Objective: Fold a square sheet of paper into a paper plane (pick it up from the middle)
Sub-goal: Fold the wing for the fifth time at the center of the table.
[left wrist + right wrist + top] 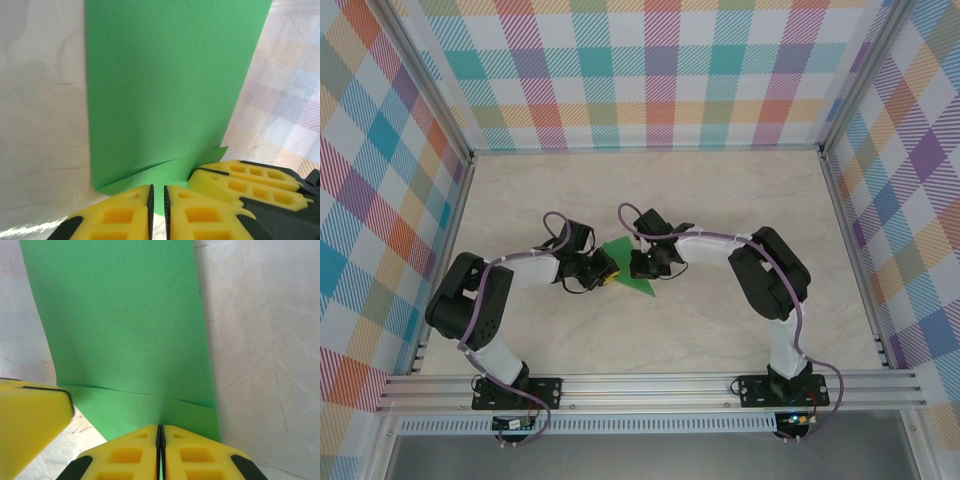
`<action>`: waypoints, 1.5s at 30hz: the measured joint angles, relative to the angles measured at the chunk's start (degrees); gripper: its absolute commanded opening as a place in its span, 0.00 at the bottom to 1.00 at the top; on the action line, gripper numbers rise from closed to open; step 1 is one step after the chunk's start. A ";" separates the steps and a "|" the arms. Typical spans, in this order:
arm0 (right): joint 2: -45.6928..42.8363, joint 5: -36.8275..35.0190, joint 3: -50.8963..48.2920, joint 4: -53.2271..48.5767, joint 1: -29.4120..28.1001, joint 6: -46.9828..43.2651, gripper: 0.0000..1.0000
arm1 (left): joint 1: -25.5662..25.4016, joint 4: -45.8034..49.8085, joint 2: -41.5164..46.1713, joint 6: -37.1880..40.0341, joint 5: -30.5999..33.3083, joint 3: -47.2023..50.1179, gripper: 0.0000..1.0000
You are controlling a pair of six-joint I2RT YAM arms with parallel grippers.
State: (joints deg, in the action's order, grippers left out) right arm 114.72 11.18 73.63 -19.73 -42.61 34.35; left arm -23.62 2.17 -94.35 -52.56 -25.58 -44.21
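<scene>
The square sheet of paper (619, 251) is bright green and lies folded at the table's centre, between both grippers. In the right wrist view the paper (120, 325) stretches away from my right gripper (160, 428), whose jaws are pressed together on its near folded edge. My left gripper (157, 190) meets the paper (165, 85) from the opposite side. Its jaws stand a narrow slit apart, green showing in the gap, not pinching the sheet. The right gripper's yellow fingers (240, 175) sit close beside it. From above, the left gripper (605, 270) and right gripper (640, 266) nearly touch.
The pale marble-patterned table (720, 200) stretches around the paper. Checked walls (650, 70) enclose it on three sides. An aluminium rail (650, 385) carrying both arm bases runs along the near edge.
</scene>
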 measured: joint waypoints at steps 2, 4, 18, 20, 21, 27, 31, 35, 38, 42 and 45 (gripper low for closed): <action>0.00 0.85 -0.20 0.52 0.74 0.70 0.12 | 0.00 1.18 1.75 0.11 1.46 0.07 0.24; 0.00 2.36 -0.94 1.53 1.88 1.49 0.13 | 0.00 1.81 3.10 0.26 2.69 0.13 0.28; 0.00 18.53 -8.00 12.41 8.68 9.33 0.16 | 0.00 2.21 2.23 0.33 3.65 0.20 0.42; 0.00 20.11 -8.63 13.46 9.29 10.34 0.17 | 0.00 2.23 1.99 0.28 3.67 0.20 0.42; 0.00 20.87 -8.87 13.92 9.57 10.78 0.18 | 0.00 2.21 1.90 0.28 3.65 0.20 0.43; 0.00 23.23 -9.25 15.02 10.03 12.20 0.20 | 0.00 2.16 0.61 0.26 3.56 0.15 0.43; 0.00 24.06 -9.25 15.43 10.40 12.63 0.20 | 0.00 1.68 0.15 0.17 2.78 0.11 0.43; 0.00 24.92 -9.31 16.04 10.60 13.27 0.21 | 0.00 0.17 -0.63 -0.39 1.60 0.07 0.43; 0.00 25.66 -9.68 16.90 11.10 13.77 0.21 | 0.02 -0.48 -0.87 -0.59 1.07 0.04 0.43; 0.00 26.25 -10.40 17.59 11.91 14.75 0.21 | 0.04 -1.01 -1.29 -0.63 0.55 0.00 0.43; 0.02 26.47 -10.82 17.81 12.35 15.21 0.20 | 0.04 -1.03 -1.29 -0.63 0.55 0.00 0.43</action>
State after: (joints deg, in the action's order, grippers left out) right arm 114.74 37.65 62.81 -1.91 -30.26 49.56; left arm -23.57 1.15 -95.64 -53.19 -25.04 -44.21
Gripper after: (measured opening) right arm 0.204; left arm 0.427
